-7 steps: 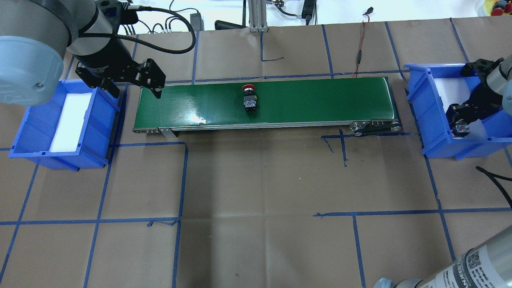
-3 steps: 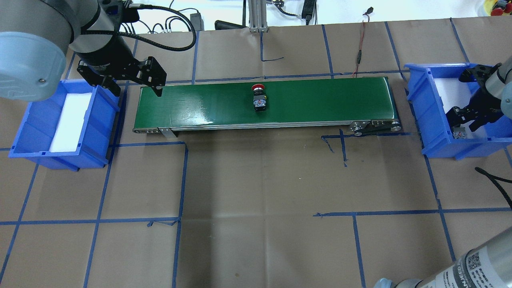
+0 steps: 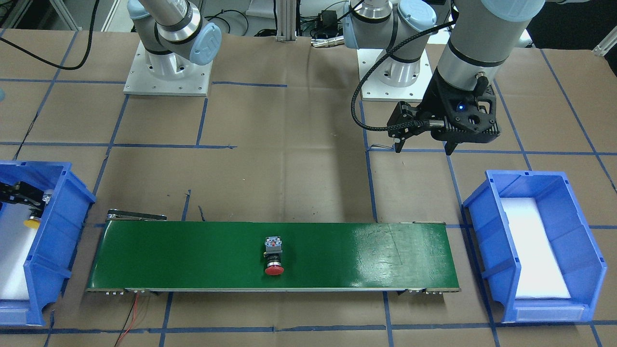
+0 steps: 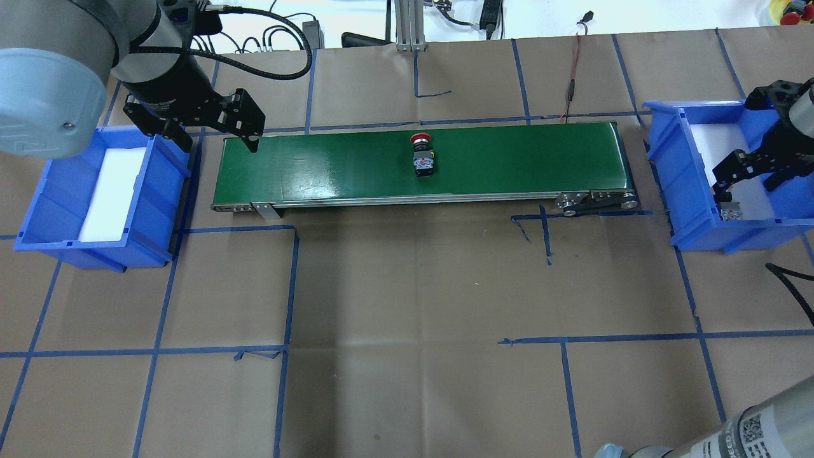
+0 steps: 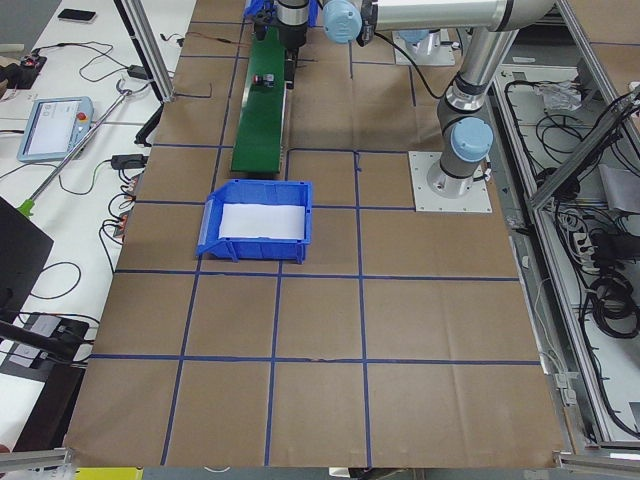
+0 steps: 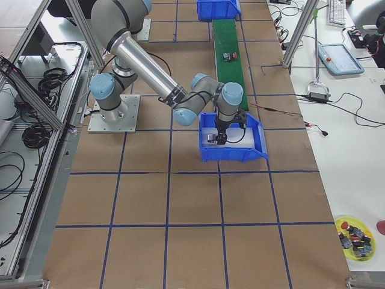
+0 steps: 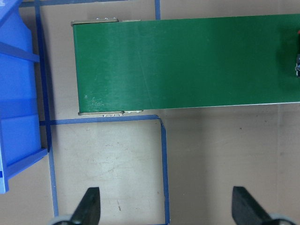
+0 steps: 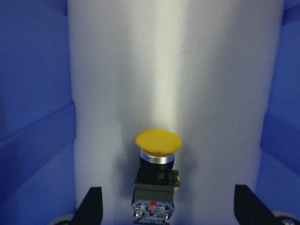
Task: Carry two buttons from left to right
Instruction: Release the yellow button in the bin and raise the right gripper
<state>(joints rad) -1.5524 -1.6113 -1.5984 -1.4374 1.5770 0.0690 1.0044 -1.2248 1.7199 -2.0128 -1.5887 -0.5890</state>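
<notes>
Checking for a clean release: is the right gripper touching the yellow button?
Apart. The right wrist view shows the right gripper open, each finger standing clear of the yellow button, with white foam visible between.

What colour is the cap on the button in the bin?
Yellow cap; right wrist view shows it best.

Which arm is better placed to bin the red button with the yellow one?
Probably the right: the right gripper hangs open over that bin, while the left gripper is at the other end of the belt.

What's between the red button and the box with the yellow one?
Just bare green belt, then a little brown table, in the overhead view.
</notes>
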